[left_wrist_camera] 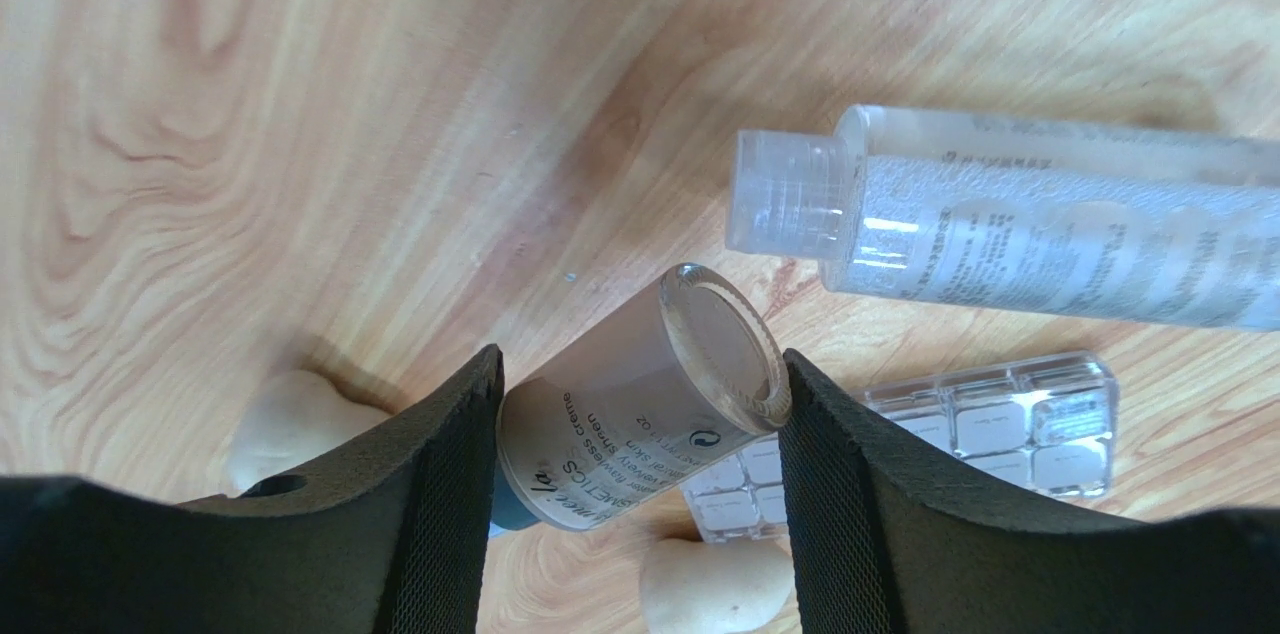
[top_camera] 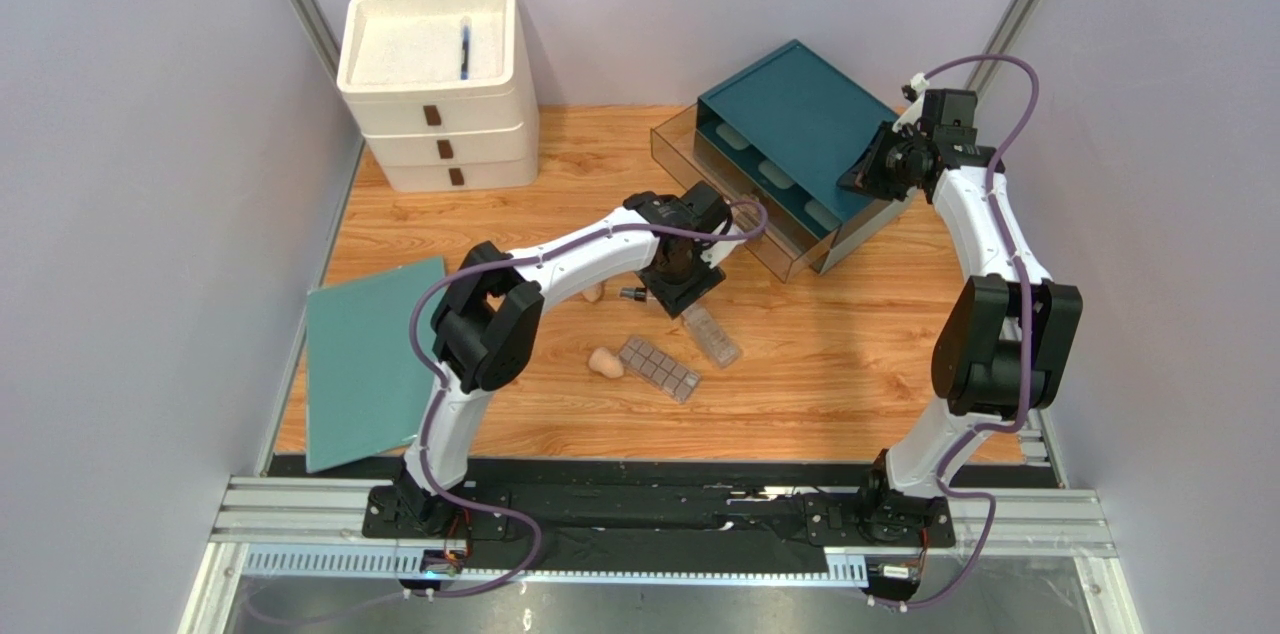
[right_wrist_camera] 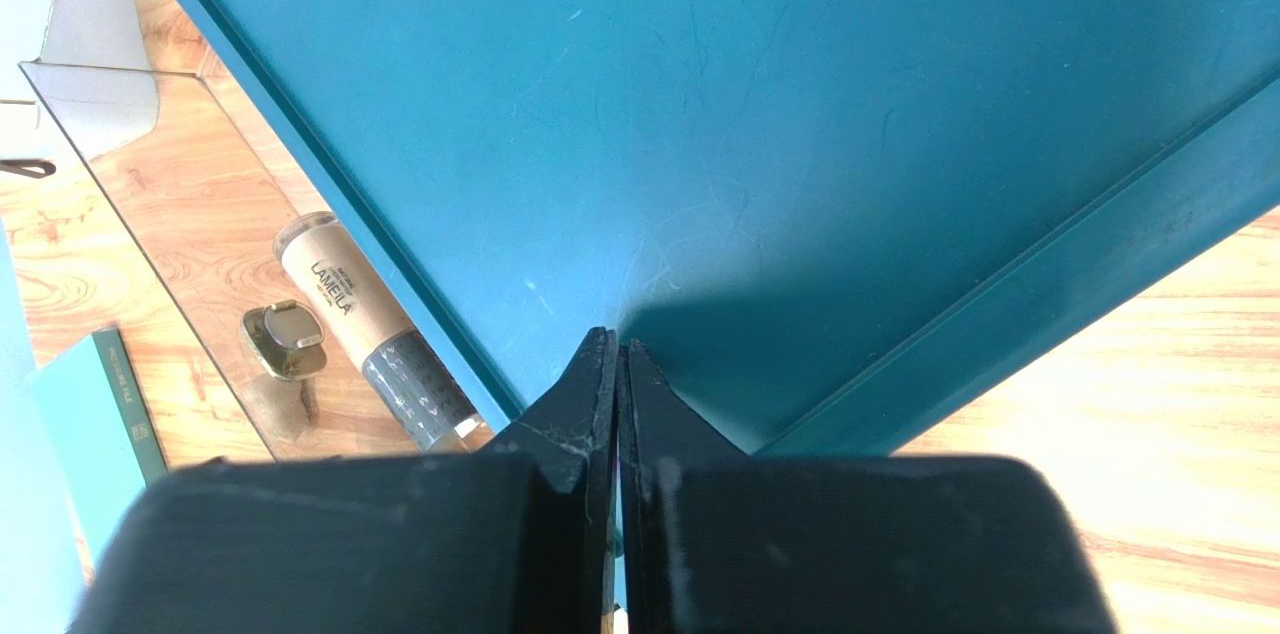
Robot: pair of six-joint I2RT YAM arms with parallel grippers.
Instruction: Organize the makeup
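Jaws of the left gripper (left_wrist_camera: 639, 360) clamp both sides of the dropper bottle (left_wrist_camera: 616, 432), low centre in the left wrist view. A clear bottle (left_wrist_camera: 1052, 237) lies upper right and a gridded palette (left_wrist_camera: 992, 424) lower right. Right gripper (right_wrist_camera: 619, 342) jaws are pressed together over the teal organizer (right_wrist_camera: 751, 109), with the beige tube (right_wrist_camera: 361, 327) in its clear drawer (right_wrist_camera: 196, 199) at lower left.

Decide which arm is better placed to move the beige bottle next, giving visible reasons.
Left. The left gripper has a finger against each side of the beige bottle. The right gripper is shut above the teal organizer, far from that bottle.
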